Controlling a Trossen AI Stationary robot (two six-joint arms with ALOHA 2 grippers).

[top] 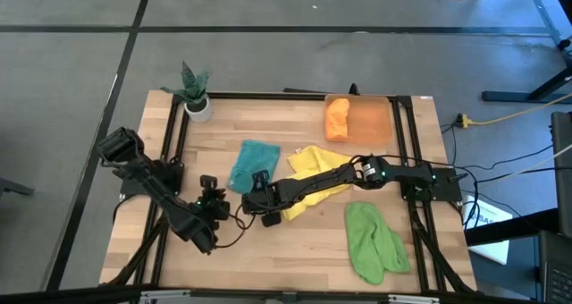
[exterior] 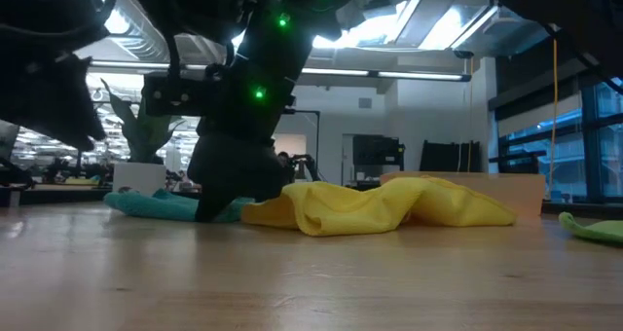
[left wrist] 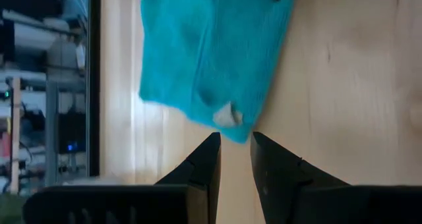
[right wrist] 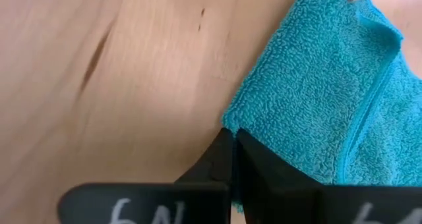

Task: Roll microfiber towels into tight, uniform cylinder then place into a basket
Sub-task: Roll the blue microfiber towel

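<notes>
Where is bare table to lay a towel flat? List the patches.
Bare wood: between the plant and the orange towel; the front strip left of the green towel. Crowded: the middle, where the teal towel, yellow towel and both claws, left and right, meet.

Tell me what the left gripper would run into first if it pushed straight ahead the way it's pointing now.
Most likely the teal towel. In its wrist view the left gripper has its fingers slightly apart, aimed at the towel's near edge, with only a sliver of bare table between. Height above the table is unclear.
</notes>
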